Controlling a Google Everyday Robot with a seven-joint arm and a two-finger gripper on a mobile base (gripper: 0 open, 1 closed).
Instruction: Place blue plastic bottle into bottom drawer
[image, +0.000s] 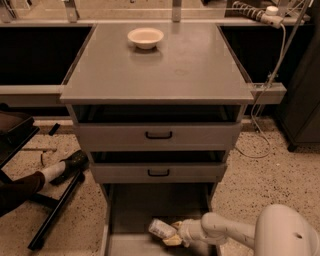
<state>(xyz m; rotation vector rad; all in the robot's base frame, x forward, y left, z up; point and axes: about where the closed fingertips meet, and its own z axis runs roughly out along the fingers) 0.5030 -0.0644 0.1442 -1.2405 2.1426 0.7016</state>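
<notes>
Gripper (171, 238) sits low inside the bottom drawer (131, 212), fingers pinching the right end of 1 blue plastic bottle (160, 228). Bottle is on its side, tilted, over the drawer floor near the front; can't tell if it touches the floor. 3 drawers: bottom pulled out, top drawer (110, 137) and middle drawer (115, 173) above it. 1 bowl (145, 37) on the cabinet top (165, 75), well apart from the bottle. 1 arm (225, 231) enters from lower right.

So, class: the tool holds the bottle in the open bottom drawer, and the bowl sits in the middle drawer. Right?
No. The camera view shows the bowl on the cabinet top instead. The tool does hold the bottle in the open bottom drawer.
</notes>
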